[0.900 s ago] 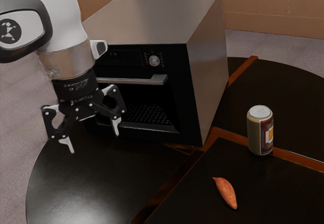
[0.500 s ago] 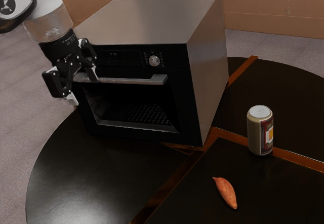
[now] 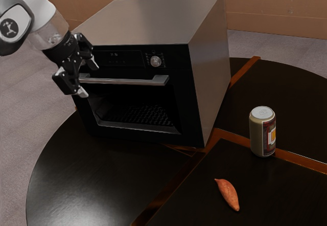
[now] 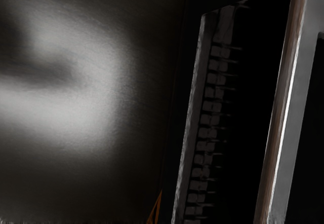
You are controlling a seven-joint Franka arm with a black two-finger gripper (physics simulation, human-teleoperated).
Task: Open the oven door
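Observation:
In the exterior view, my gripper (image 3: 88, 78) is open at the left end of the oven handle (image 3: 130, 81), one finger above the bar's level and the other below it. I cannot tell whether either finger touches the bar. The oven door (image 3: 185, 106) stands closed against the front of the oven (image 3: 153, 19), its window showing a dark inside with a rack. In the wrist view, the handle (image 4: 297, 82) runs steeply along one side, beside the oven rack (image 4: 207, 120) behind the window.
Toward the exterior view's right, a can (image 3: 262, 132) stands on the round dark table (image 3: 102, 185). A sweet potato (image 3: 228, 194) lies nearer the front. The oven's control knob (image 3: 156, 61) sits above the handle.
My gripper has moved toward the exterior view's left and upward, from in front of the window to the handle's left end, and its tilt has changed. The door looks the same.

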